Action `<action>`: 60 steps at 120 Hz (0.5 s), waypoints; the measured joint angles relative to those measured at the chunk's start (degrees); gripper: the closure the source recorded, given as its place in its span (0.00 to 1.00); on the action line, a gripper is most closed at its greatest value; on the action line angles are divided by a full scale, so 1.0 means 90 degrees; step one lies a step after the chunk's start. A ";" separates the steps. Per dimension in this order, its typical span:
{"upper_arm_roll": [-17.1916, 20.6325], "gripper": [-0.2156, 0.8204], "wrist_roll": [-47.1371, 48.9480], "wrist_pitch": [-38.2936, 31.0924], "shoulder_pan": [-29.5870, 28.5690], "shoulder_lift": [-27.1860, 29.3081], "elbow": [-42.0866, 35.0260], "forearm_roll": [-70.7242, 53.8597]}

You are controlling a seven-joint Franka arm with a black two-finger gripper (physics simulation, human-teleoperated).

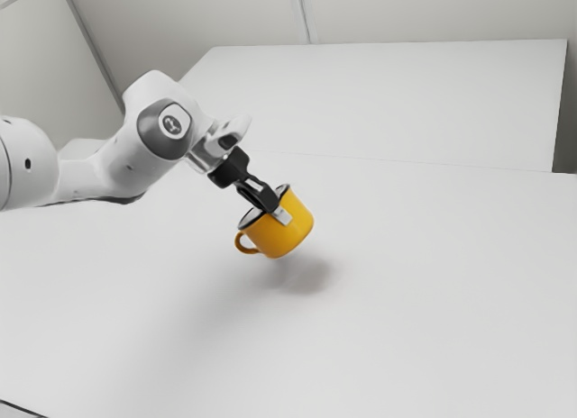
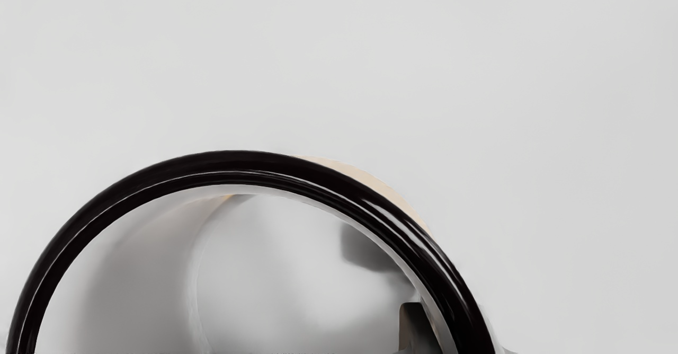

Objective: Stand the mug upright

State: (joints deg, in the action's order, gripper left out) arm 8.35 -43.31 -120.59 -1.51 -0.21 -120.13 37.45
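In the exterior view, a hand could pass over the tabletop point(image 1: 451, 328) through the lower right. The arm point(image 1: 135, 161) blocks the upper left; the gripper point(image 1: 279, 211) and tilted mug point(image 1: 293, 233), its handle point(image 1: 242, 244) jutting toward the lower left, block the centre.

From my station, I had the arm point(image 1: 99, 173) reaching in from the exterior view's left, wrist point(image 1: 167, 121) bent, the gripper point(image 1: 278, 213) slanting down toward the exterior view's right, its 2 fingers pinched tight.
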 joint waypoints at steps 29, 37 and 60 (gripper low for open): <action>-0.0054 0.96 0.1224 0.0355 0.0073 0.0343 -0.0040 -0.2531; -0.0004 0.96 0.1556 0.0389 0.0008 0.0535 -0.0186 -0.2940; 0.0093 0.96 0.2340 -0.0120 0.0015 0.0967 -0.1070 -0.3598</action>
State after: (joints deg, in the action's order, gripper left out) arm 9.18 -22.25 -121.67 -1.37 8.49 -129.76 5.07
